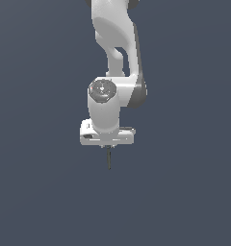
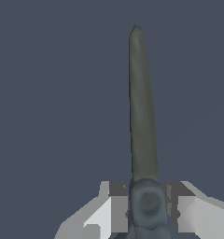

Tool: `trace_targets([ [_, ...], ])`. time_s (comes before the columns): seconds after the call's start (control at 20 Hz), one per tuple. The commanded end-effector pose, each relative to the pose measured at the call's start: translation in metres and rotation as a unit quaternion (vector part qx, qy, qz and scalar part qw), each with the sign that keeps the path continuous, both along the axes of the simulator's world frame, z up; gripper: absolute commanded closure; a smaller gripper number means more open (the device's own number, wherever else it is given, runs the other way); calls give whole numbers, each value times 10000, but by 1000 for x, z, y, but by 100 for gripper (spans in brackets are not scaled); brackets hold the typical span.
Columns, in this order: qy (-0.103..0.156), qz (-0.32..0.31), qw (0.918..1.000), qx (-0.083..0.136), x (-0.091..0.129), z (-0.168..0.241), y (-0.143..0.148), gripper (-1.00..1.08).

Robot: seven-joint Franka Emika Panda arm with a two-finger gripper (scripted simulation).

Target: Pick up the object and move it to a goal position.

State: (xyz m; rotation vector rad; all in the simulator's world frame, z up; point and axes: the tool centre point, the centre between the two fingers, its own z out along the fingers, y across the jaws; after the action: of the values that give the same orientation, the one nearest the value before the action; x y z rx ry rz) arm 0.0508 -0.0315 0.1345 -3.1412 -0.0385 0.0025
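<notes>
The scissors show only as thin dark grey-green blades. In the exterior view the blades point(image 1: 109, 159) hang straight down below the white hand. In the wrist view the blades point(image 2: 142, 107) reach far out from the pivot, which sits pinched between the two fingers. My gripper point(image 1: 108, 147) is shut on the scissors near the pivot, and it shows also in the wrist view point(image 2: 146, 205). The ring handles are hidden inside the hand. The scissors are held up off the ground.
The white Panda arm point(image 1: 112, 43) rises to the top of the exterior view. Around it there is only a flat dark grey-blue background point(image 1: 40, 192). No goal marker shows.
</notes>
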Motion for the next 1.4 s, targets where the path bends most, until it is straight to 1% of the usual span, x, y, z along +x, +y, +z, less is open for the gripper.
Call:
trace_targets([
  [0.0,-8,0,10000,-1,-5,31,2,108],
  [0.5,-8,0,10000,-1,-25,151,8,108],
  [0.75,-8,0,10000,-1,-32,202,10,108],
  [1.05,-8,0,10000,-1,-37,243,13,108],
  [1.35,-8,0,10000,-1,-38,262,14,108],
])
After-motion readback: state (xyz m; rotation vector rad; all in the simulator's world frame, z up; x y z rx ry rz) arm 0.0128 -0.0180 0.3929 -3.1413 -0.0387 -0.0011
